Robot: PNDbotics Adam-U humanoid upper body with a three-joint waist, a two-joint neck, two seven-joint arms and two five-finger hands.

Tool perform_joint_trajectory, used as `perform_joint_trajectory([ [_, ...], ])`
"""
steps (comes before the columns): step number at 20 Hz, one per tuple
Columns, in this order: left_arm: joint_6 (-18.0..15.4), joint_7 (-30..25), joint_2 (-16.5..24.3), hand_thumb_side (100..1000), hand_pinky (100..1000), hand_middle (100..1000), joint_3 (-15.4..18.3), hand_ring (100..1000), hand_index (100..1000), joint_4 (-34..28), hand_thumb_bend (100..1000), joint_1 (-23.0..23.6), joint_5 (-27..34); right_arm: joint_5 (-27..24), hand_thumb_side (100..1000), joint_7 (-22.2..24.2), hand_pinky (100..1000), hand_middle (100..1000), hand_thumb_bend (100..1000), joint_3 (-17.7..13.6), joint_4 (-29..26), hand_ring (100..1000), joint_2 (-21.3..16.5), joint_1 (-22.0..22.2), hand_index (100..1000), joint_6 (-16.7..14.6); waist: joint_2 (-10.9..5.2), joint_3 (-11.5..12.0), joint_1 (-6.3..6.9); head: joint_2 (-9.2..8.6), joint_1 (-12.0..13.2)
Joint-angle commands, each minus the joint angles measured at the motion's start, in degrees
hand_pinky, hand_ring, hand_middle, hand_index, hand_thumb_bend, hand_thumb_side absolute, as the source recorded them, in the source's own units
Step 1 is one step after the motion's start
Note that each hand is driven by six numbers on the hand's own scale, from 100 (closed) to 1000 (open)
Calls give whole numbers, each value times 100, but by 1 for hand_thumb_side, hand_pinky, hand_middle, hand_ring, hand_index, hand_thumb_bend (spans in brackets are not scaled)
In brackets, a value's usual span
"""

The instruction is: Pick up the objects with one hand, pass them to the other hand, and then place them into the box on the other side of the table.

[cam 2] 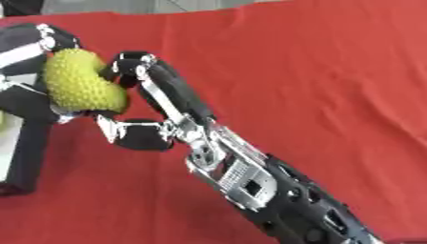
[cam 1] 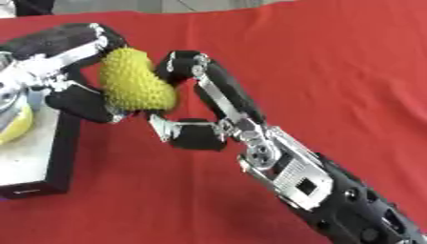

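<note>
A yellow-green bumpy object, rounded like a knobbly fruit, hangs above the red cloth between my two hands. My left hand reaches in from the upper left, its black fingers curled over the top and under the bottom of the object. My right hand comes up from the lower right. One of its fingertips presses the object's right side and its thumb curls in below it. The object sits just right of the box, at the left edge.
The box has a black side wall and a pale inside. Something yellow lies in it at the far left. The red cloth covers the table, with bare cloth to the right and far side.
</note>
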Motion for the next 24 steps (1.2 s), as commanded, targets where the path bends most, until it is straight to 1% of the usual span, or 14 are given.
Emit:
perform_joint_trajectory([
  [1, -10, 543, 147, 263, 761, 524, 131, 603, 557, -254, 100, -55, 482, 5, 100, 24, 644, 571, 100, 15, -48, 529, -14, -71, 519, 52, -90, 4, -1, -60, -22],
  [4, 4, 848, 161, 207, 755, 497, 120, 576, 509, -269, 100, -31, 947, -20, 100, 59, 644, 573, 100, 17, -49, 530, -15, -61, 521, 81, -83, 2, -3, -64, -21],
  [6, 23, 960, 171, 207, 755, 497, 112, 576, 509, -267, 100, -27, 1145, -37, 100, 81, 644, 573, 100, 15, -55, 530, -17, -58, 521, 97, -81, 1, -4, -64, -19],
  [7, 56, 1005, 165, 171, 743, 439, 115, 539, 409, -248, 100, -17, 1224, -51, 100, 99, 645, 587, 100, 19, -54, 536, -18, -53, 535, 103, -79, -1, -5, -65, -19],
  [10, 278, 1158, 140, 135, 730, 383, 121, 502, 320, -147, 100, 3, 1567, -134, 100, 194, 645, 618, 100, 18, -32, 554, -23, -38, 575, 129, -77, -13, -5, -69, -20],
  [11, 339, 1191, 136, 121, 727, 367, 122, 493, 299, -133, 100, 4, 1660, -163, 129, 207, 645, 627, 100, 12, -20, 560, -23, -32, 585, 149, -76, -15, -4, -68, -17],
  [12, 386, 1216, 134, 104, 725, 349, 125, 484, 279, -129, 100, 8, 1737, -199, 216, 206, 647, 645, 100, 8, -9, 572, -24, -26, 604, 170, -76, -17, -3, -68, -14],
  [13, 421, 1225, 132, 100, 722, 340, 126, 478, 268, -128, 100, 13, 1798, -231, 259, 203, 648, 650, 100, 6, -3, 575, -27, -22, 610, 186, -75, -19, -2, -67, -11],
  [14, 447, 1228, 132, 100, 716, 324, 129, 467, 250, -130, 100, 21, 1848, -256, 363, 201, 650, 662, 100, 4, -2, 582, -30, -19, 624, 194, -74, -22, -2, -66, -10],
  [15, 466, 1232, 134, 100, 712, 317, 134, 462, 243, -129, 100, 30, 1889, -278, 410, 199, 650, 667, 100, 2, -3, 586, -33, -15, 630, 197, -72, -25, -2, -67, -8],
  [16, 486, 1237, 137, 100, 707, 306, 138, 455, 234, -125, 100, 41, 1924, -300, 501, 200, 649, 679, 100, 1, -2, 593, -38, -11, 648, 198, -71, -28, -3, -68, -6],
  [19, 536, 1259, 156, 100, 701, 286, 166, 443, 208, -97, 100, 86, 2010, -372, 717, 216, 652, 719, 100, -6, 3, 612, -58, 7, 712, 205, -68, -34, -4, -69, 4],
  [22, 572, 1326, 176, 100, 696, 267, 213, 434, 196, -63, 100, 138, 2104, -380, 818, 281, 656, 751, 129, -10, -8, 623, -81, 15, 773, 202, -67, -40, -6, -76, 12],
  [24, 582, 1351, 197, 100, 693, 260, 236, 430, 191, -48, 100, 172, 2147, -372, 826, 333, 657, 768, 136, -13, -11, 626, -92, 21, 805, 215, -67, -45, -7, -85, 17],
])
